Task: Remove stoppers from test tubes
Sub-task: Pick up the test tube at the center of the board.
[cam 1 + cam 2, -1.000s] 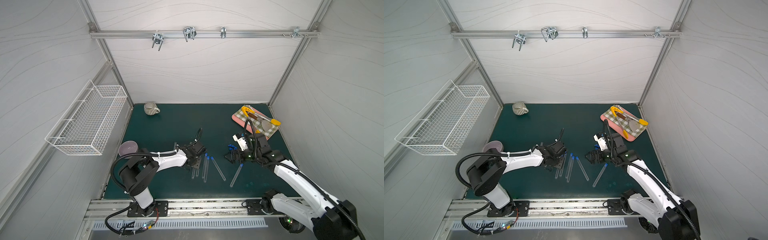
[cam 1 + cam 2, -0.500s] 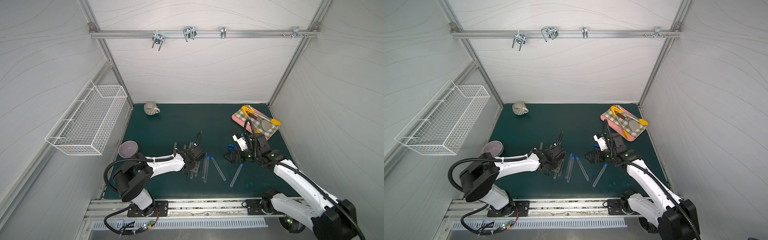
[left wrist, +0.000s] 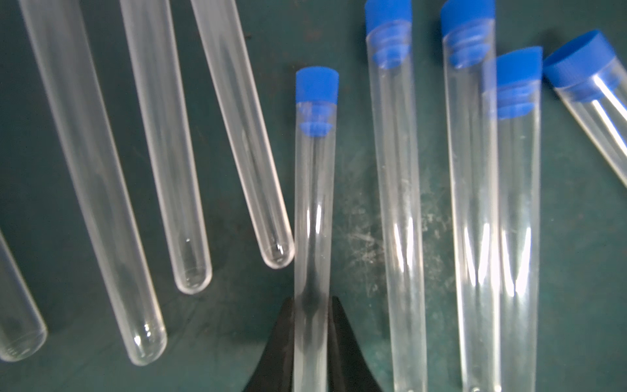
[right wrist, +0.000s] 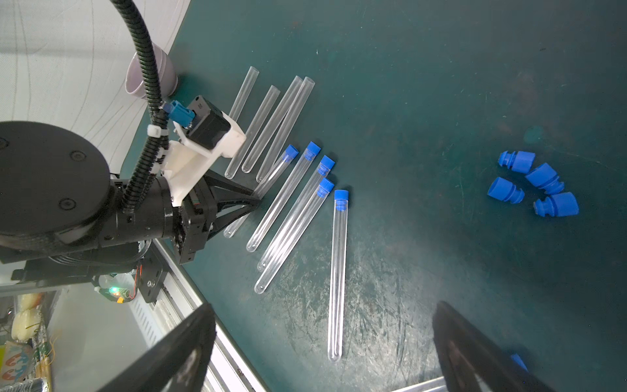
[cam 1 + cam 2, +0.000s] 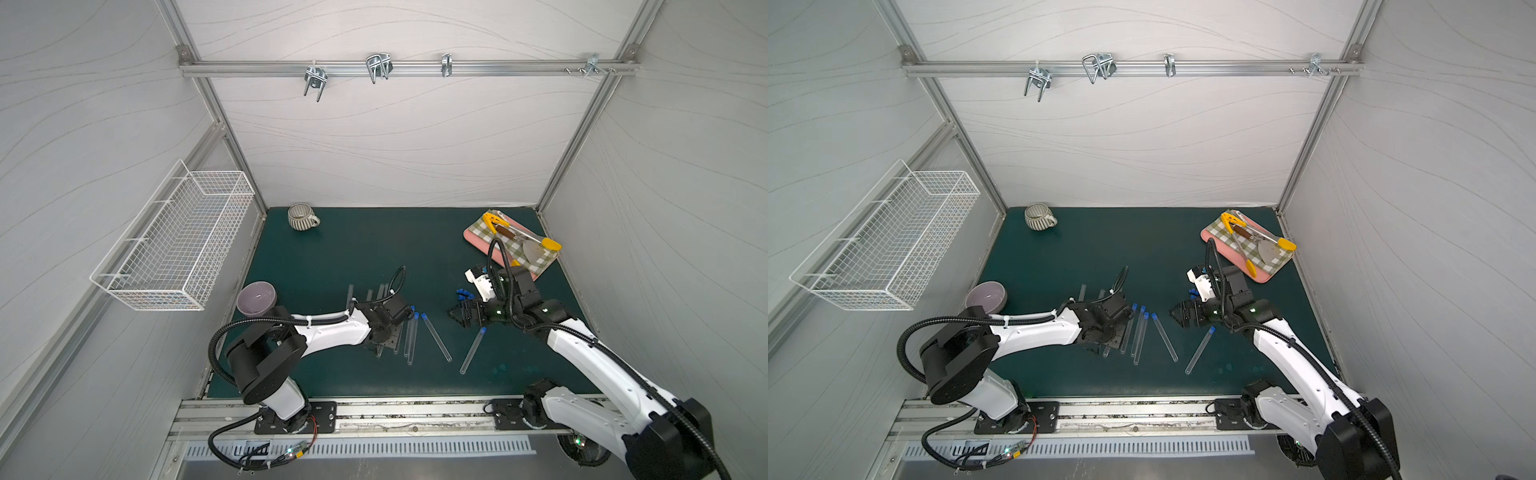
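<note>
Change from earlier frames: the left gripper (image 3: 311, 322) has come forward and down onto the row of test tubes (image 4: 282, 197). Its jaws, part open a second ago, are now closed. The right arm has not moved.
Left gripper: it is clamped across the lower body of one stoppered tube (image 3: 312, 203), whose blue stopper (image 3: 316, 85) is still seated. Whether this tube is lifted off the mat cannot be told.
Right gripper (image 5: 464, 316): its jaws are spread wide and hold nothing, low over the mat.
Other tubes: four open tubes (image 4: 260, 127) fan out on one side of the held tube. Four stoppered ones lie just beside it on the other side. A sixth stoppered tube (image 5: 472, 351) lies apart, near the right gripper.
Loose stoppers (image 4: 534, 185): four are clustered on the mat, well apart from the tubes.
Surface: a dark green mat (image 5: 332, 257), scuffed pale under the tubes.
Room: white panelled walls and an aluminium rail (image 5: 407, 66) with hooks. A wire basket (image 5: 174, 245) hangs on the left wall. A striped mug (image 5: 301, 217) stands at the back and a purple bowl (image 5: 256, 297) beside the left arm. A checked cloth (image 5: 523, 253) with utensils lies at the back right.
View differences: only the wrist views show the grip and the stopper ribs inside the tube mouths. In both top views the arm's own wrist hides the grip. The right wrist view shows the loose stoppers singly, while the top views show only a small blue cluster.
</note>
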Available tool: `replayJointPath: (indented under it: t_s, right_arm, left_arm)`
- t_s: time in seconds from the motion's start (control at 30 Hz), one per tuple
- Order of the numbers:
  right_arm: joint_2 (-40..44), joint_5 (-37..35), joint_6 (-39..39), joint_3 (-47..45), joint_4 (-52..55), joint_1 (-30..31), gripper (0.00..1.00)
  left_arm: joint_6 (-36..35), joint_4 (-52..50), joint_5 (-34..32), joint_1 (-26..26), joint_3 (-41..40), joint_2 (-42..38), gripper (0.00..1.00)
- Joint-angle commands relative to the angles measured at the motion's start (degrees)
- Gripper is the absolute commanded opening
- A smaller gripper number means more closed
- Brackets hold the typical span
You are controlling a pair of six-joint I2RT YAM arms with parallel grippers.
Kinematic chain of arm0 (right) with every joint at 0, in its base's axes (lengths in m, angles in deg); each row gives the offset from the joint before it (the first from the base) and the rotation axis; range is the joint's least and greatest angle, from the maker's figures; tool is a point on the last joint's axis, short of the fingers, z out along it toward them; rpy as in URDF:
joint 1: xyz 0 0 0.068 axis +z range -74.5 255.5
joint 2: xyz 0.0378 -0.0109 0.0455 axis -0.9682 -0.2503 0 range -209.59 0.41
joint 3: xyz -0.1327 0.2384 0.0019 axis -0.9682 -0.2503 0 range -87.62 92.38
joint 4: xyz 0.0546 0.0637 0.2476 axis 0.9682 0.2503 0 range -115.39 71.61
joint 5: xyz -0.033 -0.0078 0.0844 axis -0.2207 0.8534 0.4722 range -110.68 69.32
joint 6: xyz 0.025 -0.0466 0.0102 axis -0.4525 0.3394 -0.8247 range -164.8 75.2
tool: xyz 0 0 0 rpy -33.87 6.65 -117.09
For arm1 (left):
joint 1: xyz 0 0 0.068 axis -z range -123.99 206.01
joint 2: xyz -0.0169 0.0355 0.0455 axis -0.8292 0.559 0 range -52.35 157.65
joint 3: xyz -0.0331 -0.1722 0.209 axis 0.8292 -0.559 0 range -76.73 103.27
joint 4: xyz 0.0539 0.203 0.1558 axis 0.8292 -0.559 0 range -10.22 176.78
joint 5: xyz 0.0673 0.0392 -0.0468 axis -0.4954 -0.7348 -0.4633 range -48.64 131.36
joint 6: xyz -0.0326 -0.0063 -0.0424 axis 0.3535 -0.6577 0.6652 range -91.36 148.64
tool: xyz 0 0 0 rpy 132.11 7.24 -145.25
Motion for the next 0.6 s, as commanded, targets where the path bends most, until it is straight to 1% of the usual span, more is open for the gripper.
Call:
replayJointPath:
  t_s: [0.0, 0.27, 0.33, 0.4, 0.57]
  right_arm:
    - [0.7, 0.7, 0.8, 1.6, 0.4, 0.3, 0.99]
    - [0.7, 0.7, 0.7, 1.1, 0.3, 0.3, 0.99]
    - [0.7, 0.7, 0.7, 1.1, 0.3, 0.3, 0.99]
    - [1.0, 1.0, 0.7, 1.1, 0.4, 0.3, 0.99]
    - [1.1, 3.4, 0.2, 1.5, 0.8, 0.0, 0.99]
  left_arm:
    - [1.0, 1.2, 0.4, 0.2, 0.6, 2.0, 0.16]
    - [0.7, 1.5, 1.1, 0.2, 1.4, 3.0, 0.18]
    - [0.4, 1.1, 1.6, 0.2, 1.6, 2.5, 0.13]
    - [0.2, 0.6, 2.0, 0.2, 1.6, 1.2, 0.09]
    - [-3.3, 0.8, 3.7, 0.2, 1.1, -6.5, 0.08]
